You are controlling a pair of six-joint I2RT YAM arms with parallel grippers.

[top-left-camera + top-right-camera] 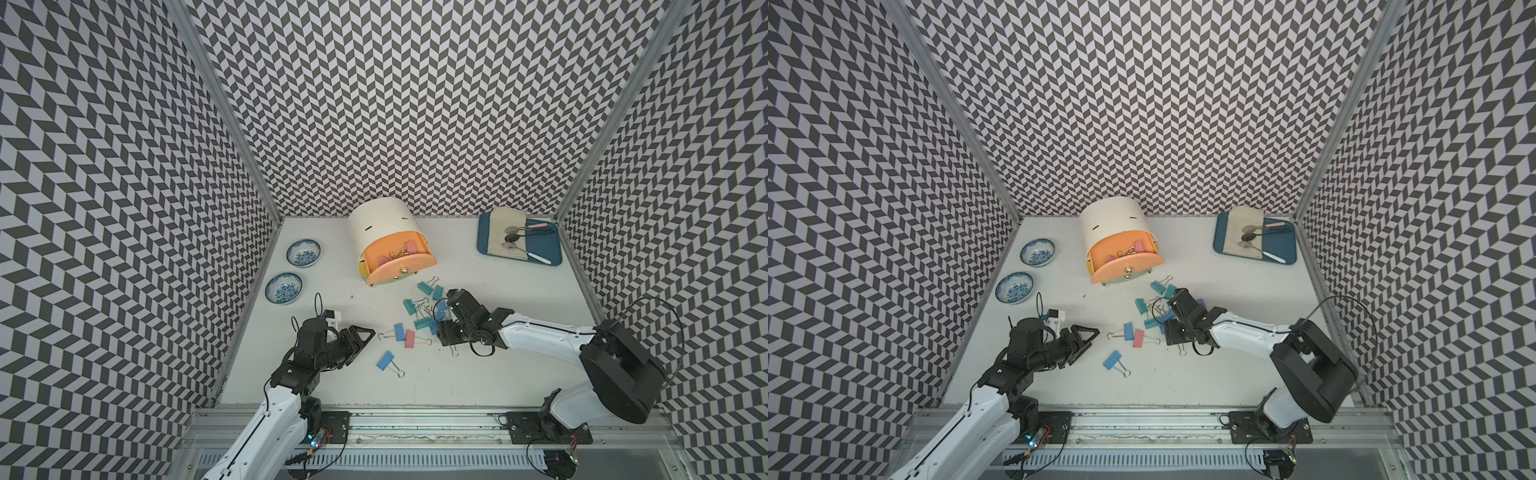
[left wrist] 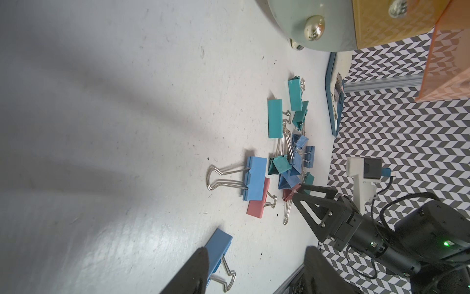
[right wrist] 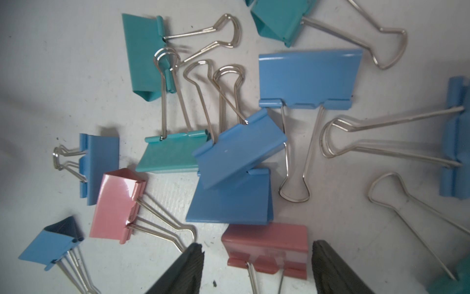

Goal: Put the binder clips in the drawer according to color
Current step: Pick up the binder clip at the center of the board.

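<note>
Currently sorting pinks: the pink drawer (image 1: pixel 401 259), toward the desk's far edge, stands pulled out with pink clips (image 1: pixel 409 248) inside. My right gripper (image 3: pixel 256 247) hangs over the binder clips (image 1: pixel 422 316) heaped mid-desk, jaws spread wide, straddling a pink clip (image 3: pixel 267 236). Contact: probably none, view unclear. Next: lower, close on its body, spare the blue neighbour (image 3: pixel 229 201). My left gripper (image 2: pixel 256 250): jaws parted, holding nothing, left of the heap.

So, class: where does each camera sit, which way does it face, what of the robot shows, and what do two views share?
Both top views: high in front, looking down at table, drawer, binder clips; both arms show.
Left wrist: low on left arm, facing clips; left fingers, right fingers show.
Right wrist: on right arm, facing down at clips; right fingers show.
Wrist views share the clips.
</note>
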